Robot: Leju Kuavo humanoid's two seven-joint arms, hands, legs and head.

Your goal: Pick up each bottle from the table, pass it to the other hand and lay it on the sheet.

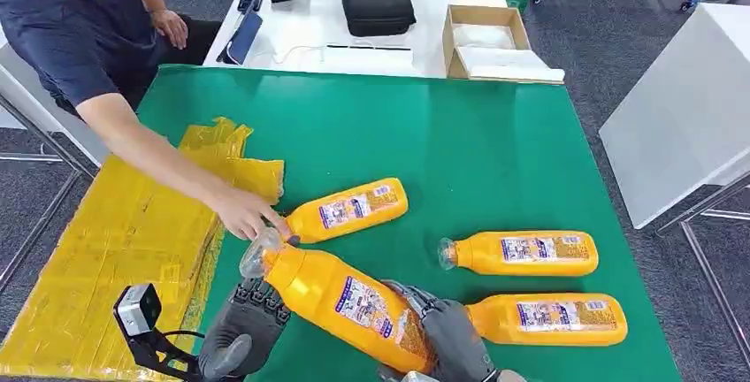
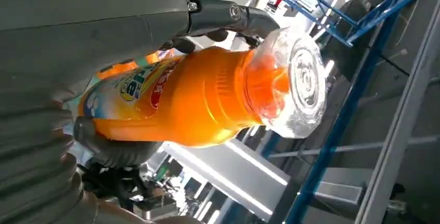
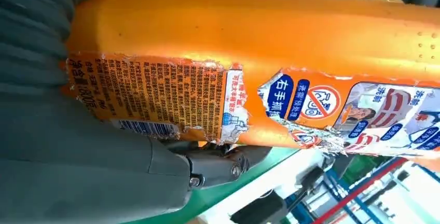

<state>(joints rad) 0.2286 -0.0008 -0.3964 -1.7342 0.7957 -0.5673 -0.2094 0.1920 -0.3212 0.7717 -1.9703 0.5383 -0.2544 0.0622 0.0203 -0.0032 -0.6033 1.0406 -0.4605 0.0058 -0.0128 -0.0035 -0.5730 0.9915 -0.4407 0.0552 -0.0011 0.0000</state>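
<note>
We find one orange bottle [image 1: 340,298] raised over the near edge of the green table [image 1: 495,152], lying aslant with its clear cap [image 1: 261,254] pointing toward the yellow sheet [image 1: 115,249]. Both hands are at it: the left hand [image 1: 248,324] is open beside the neck end just below the cap, and the right hand [image 1: 447,338] grasps the base end. In the left wrist view the fingers [image 2: 228,16] stretch out open alongside the bottle; in the right wrist view a finger [image 3: 218,164] lies under its torn label. Three further orange bottles lie flat on the table: one [image 1: 349,208] just beyond the held bottle, one [image 1: 522,252] to the far right of it, and one [image 1: 548,318] just right of the right hand. A person's hand [image 1: 243,214] reaches in over the sheet, its fingertips at the cap of the held bottle; we cannot tell whether they touch it.
</note>
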